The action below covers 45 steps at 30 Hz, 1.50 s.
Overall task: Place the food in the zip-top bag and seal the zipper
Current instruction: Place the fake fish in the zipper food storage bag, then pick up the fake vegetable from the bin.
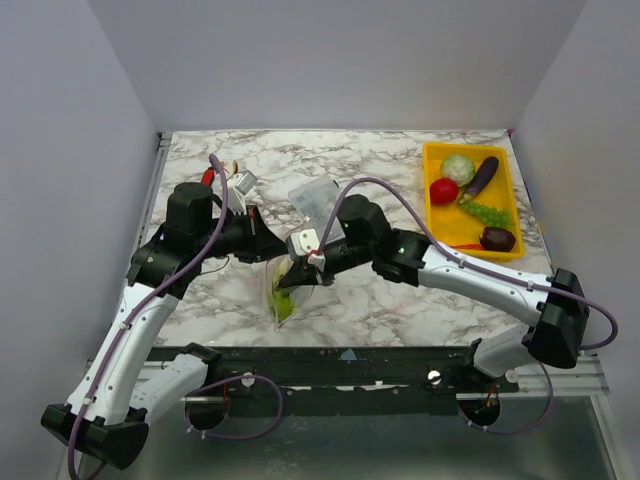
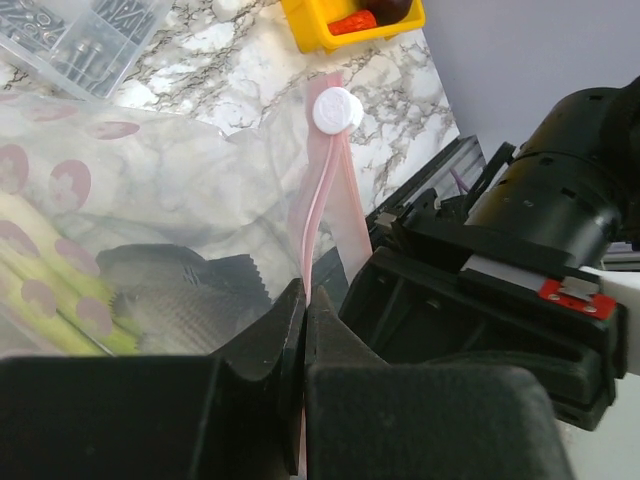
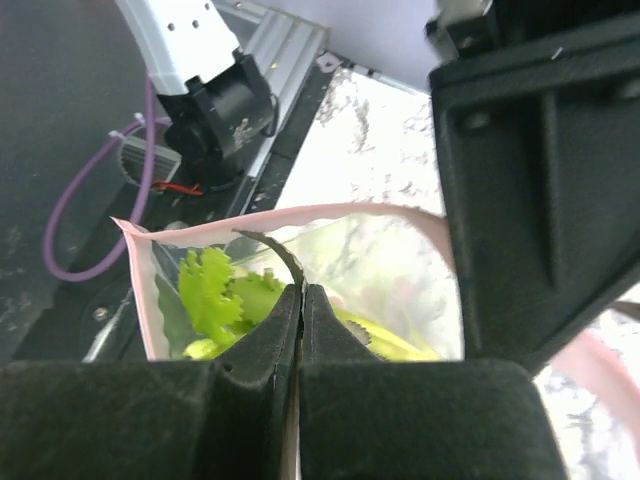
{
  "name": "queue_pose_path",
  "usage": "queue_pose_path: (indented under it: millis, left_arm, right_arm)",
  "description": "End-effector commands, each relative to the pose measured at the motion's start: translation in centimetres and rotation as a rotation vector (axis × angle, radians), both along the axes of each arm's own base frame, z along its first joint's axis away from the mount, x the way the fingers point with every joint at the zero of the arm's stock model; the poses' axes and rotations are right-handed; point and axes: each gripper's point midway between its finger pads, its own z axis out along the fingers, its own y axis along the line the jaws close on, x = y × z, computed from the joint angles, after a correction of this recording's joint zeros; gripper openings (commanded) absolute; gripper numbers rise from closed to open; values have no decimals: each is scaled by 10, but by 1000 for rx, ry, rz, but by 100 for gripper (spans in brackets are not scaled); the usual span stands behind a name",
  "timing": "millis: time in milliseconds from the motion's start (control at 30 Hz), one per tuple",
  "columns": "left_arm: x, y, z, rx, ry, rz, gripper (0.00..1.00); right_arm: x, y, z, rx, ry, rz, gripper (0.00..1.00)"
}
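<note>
The zip-top bag (image 1: pixel 283 295) hangs mid-table between both grippers, with green leafy food (image 3: pixel 212 290) and long green pods (image 2: pixel 40 290) inside. My left gripper (image 1: pixel 270 241) is shut on the pink zipper (image 2: pixel 322 195), just below its white slider (image 2: pixel 335 110). My right gripper (image 1: pixel 296 274) is shut on a grey fish's thin dark tail below the pink mouth strip (image 3: pixel 280 216), which stands open in an arch. The cabbage ball (image 1: pixel 458 167), red fruit (image 1: pixel 443 190), grape bunch (image 1: pixel 487 213) and dark maroon piece (image 1: pixel 497 238) lie in the yellow tray (image 1: pixel 508 178).
A purple eggplant (image 1: pixel 482 175) also lies in the tray at the back right. A rigid clear box (image 1: pixel 315 195) of small parts sits behind the grippers. Red-handled pliers (image 1: pixel 212 170) and a white object (image 1: pixel 243 183) lie at the back left. The arms nearly touch over the bag.
</note>
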Motion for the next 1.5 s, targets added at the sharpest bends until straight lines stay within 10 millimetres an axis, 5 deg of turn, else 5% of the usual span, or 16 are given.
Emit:
queue_pose_path:
  millis: [0,167,300,400,633,900,1167,1467]
  left_arm:
    - [1,-5,11,-36,-32,-31,0]
    - [1,-4,13,-39,-40,-28,0]
    - [2,-2,17,-41,-51,-21,0]
    - [7,-1,16,-39,-59,-2,0]
    - [25,9,11,-18,-73,103,0]
    - [45,11,2,2,-79,153,0]
    - [64,3,0,-12,-74,144,0]
    - [70,3,-33,49,-56,117,0]
  right_arm:
    - [15,6,47,107,-213,-26,0]
    - [30,12,30,26,-237,-52,0]
    - [21,6,-2,-37,-138,-54,40]
    - [11,-1,-2,10,-41,-90,46]
    - [11,-12,60,213,181,-272,61]
    - [49,-47,100,331,365,-651,73]
    - [130,-138,82,383,391,-1281,85]
    - [220,-283,4,298,614,-1757,85]
